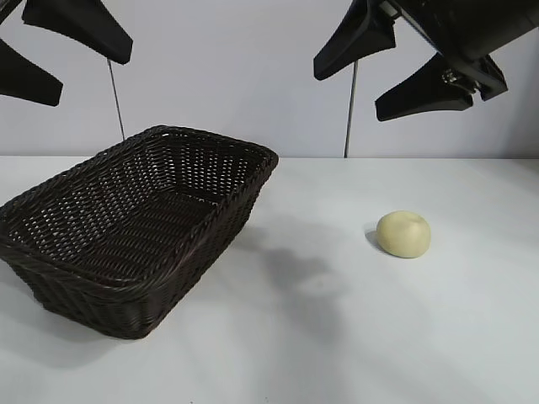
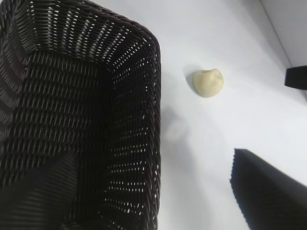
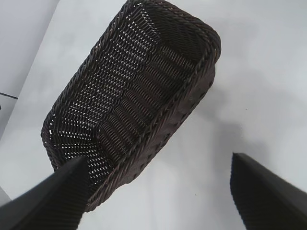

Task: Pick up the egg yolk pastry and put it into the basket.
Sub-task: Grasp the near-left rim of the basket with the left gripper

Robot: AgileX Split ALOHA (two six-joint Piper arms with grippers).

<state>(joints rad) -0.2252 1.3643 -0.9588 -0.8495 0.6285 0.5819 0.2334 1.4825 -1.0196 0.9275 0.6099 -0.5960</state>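
The egg yolk pastry [image 1: 403, 234], a small pale yellow ball with a crease on top, sits on the white table right of the basket; it also shows in the left wrist view [image 2: 208, 82]. The dark woven basket [image 1: 76, 252] stands empty on the left; it also shows in the left wrist view [image 2: 151, 76] and the right wrist view [image 3: 182, 103]. My right gripper [image 1: 347, 88] hangs open high above the table, up and left of the pastry. My left gripper [image 1: 57, 66] hangs open high above the basket. Both are empty.
The white table [image 1: 337, 337] runs back to a pale wall. Two thin vertical rods [image 1: 116, 99] stand behind the basket and behind the pastry's side.
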